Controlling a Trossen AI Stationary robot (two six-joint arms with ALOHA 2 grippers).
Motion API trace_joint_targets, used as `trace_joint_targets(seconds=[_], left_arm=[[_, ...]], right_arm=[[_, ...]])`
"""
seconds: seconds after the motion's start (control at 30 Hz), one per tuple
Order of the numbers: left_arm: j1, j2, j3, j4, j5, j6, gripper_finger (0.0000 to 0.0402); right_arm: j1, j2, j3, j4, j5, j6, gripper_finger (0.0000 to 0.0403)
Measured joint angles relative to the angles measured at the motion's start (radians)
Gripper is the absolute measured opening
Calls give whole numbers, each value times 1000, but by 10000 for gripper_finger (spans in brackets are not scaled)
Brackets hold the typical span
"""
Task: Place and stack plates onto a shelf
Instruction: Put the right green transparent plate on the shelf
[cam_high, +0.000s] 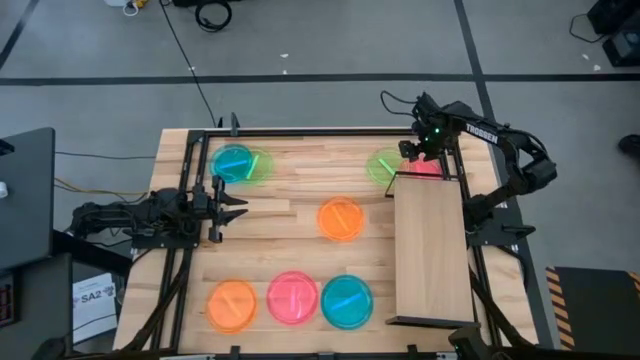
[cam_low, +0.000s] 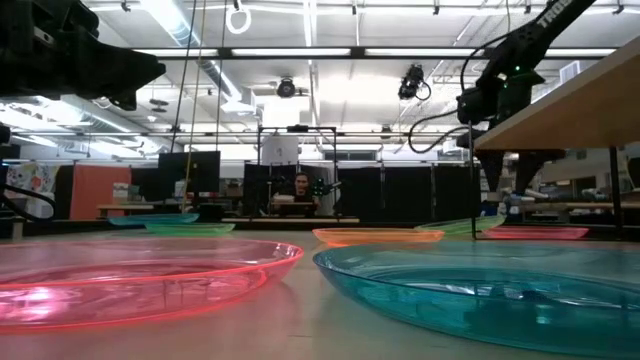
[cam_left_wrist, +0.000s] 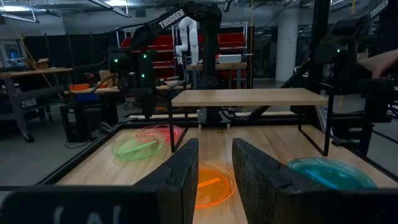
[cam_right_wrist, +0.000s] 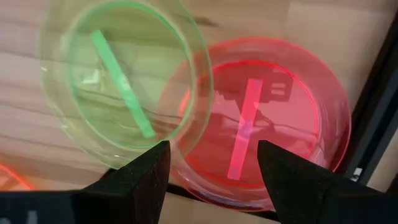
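Note:
The shelf (cam_high: 432, 245) stands on the table's right side, a light board on thin black legs. My right gripper (cam_right_wrist: 211, 180) is open and hovers above a green plate (cam_right_wrist: 124, 81) whose rim overlaps a pink plate (cam_right_wrist: 261, 118) at the shelf's far end (cam_high: 420, 168). My left gripper (cam_high: 228, 200) is open and waits at the table's left, level, pointing right toward an orange plate (cam_high: 340, 218). A teal plate lies on a green one (cam_high: 235, 163) at far left. Orange (cam_high: 232, 305), pink (cam_high: 292, 297) and teal (cam_high: 346, 301) plates lie along the near edge.
The shelf's black legs (cam_left_wrist: 326, 124) and the table's black rail frame (cam_high: 190, 170) border the work space. The pink plate lies partly under the shelf's far end. A person (cam_low: 298, 190) sits far behind the table.

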Motion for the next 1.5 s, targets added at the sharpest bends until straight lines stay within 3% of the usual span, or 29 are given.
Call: trace_joint_targets(seconds=[1.0, 1.5], left_arm=[[0, 0, 0, -5, 0, 0, 105], [0, 0, 0, -5, 0, 0, 105]], right_arm=[[28, 151, -12, 112, 21, 71, 247], [60, 151, -12, 112, 72, 75, 199]])
